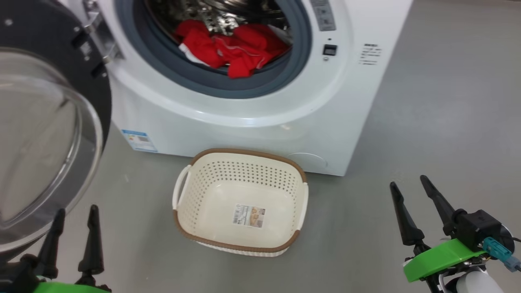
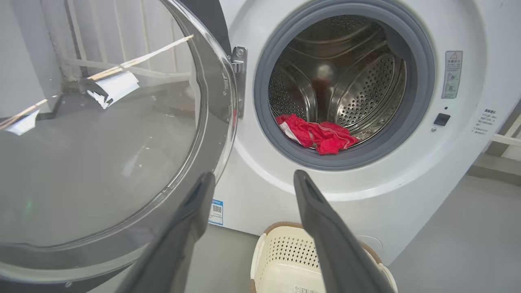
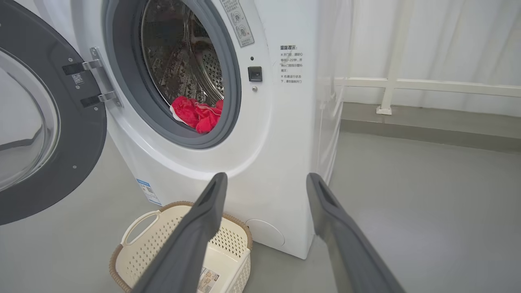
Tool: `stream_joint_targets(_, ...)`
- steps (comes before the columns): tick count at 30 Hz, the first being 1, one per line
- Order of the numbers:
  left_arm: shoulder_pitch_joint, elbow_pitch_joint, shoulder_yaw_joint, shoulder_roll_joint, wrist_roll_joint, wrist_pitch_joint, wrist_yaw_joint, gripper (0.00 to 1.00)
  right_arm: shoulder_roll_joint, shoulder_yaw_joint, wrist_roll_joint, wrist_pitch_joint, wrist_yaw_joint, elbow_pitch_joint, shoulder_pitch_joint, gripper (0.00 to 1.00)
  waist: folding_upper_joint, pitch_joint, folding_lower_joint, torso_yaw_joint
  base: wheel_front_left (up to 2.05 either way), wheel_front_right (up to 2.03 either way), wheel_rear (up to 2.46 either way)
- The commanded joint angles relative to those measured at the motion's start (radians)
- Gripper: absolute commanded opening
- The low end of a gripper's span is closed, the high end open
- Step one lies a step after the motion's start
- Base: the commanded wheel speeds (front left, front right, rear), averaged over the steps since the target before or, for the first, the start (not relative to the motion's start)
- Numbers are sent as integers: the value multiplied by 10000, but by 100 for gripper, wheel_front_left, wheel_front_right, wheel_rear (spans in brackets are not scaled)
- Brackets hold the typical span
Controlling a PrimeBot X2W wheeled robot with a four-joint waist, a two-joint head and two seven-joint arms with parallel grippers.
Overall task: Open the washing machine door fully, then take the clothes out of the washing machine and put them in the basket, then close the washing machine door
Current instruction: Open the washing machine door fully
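The white washing machine (image 1: pixel 252 130) stands ahead with its door (image 1: pixel 44 134) swung out to the left, black rim and clear glass bowl facing me. Red clothes (image 1: pixel 232 49) with white trim lie at the front of the steel drum, against the grey gasket; they also show as clothes (image 2: pixel 317 135) and clothes (image 3: pixel 197 114) in the wrist views. The cream basket (image 1: pixel 203 191) with a brown rim sits on the floor before the machine, holding only its label. My left gripper (image 1: pixel 77 211) is open just below the door glass. My right gripper (image 1: pixel 409 181) is open at the lower right, holding nothing.
Grey floor (image 1: pixel 439 122) spreads to the right of the machine. In the right wrist view a white curtain and a white rail (image 3: pixel 427 85) run along the far wall. The open door (image 2: pixel 101 142) takes up the space at the left, close to my left fingers.
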Motion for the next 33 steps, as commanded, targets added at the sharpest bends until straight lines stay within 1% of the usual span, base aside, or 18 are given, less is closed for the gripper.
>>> stream_joint_targets(1, -8, -337, 238, 334, -33, -51, 16, 100, -13, 118, -28, -93, 63, -318, -19, 100, -1, -9, 0, -457, 0, 0, 0)
stream_joint_targets(9, 207, -751, -71, 434, -15, -51, 16, 100, 52, -242, -73, -93, 63, -501, 24, 100, -1, 130, 0, -1382, 0, 0, 0)
stream_joint_targets(16, 358, -1070, -281, 461, 111, -51, 16, 100, 203, -459, -124, -93, 63, -652, 73, 100, -1, 291, 0, -2017, 0, 0, 0)
stream_joint_targets(24, 459, -1249, -422, 451, 120, -51, 16, 100, 308, -651, -129, -93, 63, -720, 111, 100, -1, 354, 0, -2476, 0, 0, 0)
stream_joint_targets(33, 429, -1289, -566, 470, 130, -51, 15, 100, 358, -741, -158, -93, 63, -751, 186, 100, -1, 353, 0, -2602, 0, 0, 0)
